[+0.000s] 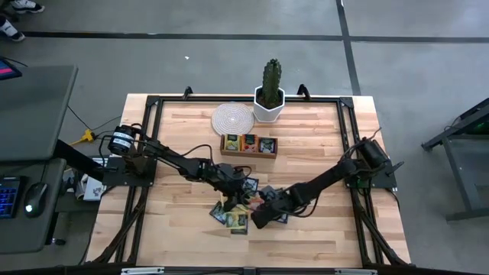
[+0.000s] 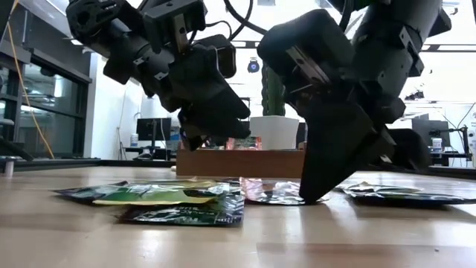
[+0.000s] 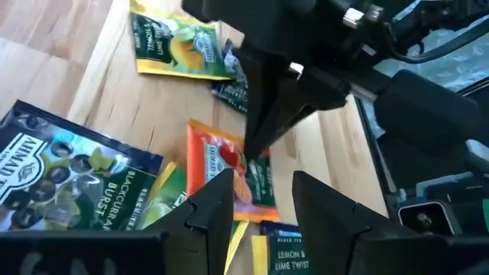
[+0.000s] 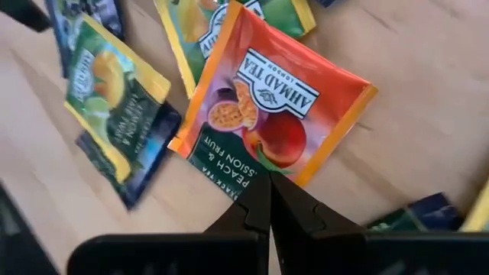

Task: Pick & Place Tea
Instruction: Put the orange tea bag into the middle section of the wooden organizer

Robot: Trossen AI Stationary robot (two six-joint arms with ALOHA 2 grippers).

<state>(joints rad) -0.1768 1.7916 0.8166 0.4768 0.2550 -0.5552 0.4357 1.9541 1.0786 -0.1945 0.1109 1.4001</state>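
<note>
Both arms meet over the loose tea packets (image 1: 241, 208) at lower centre of the high view, on the wooden table (image 1: 321, 130).

Right gripper (image 4: 269, 200): fingers pressed together, tips down on the near edge of the orange-red packet (image 4: 267, 107), probably pinning or nudging it rather than lifting; nothing sits between them.

Left gripper (image 3: 263, 191): fingers apart, held above the table near the same orange-red packet, not yet closed. It looks set to take the packet while the other arm steadies it.

Wooden tray (image 1: 249, 145), upper centre by the potted cactus (image 1: 269, 92), already shows packets in its compartments; it is the likely destination.

Other packets lie flat, some overlapping.
</note>
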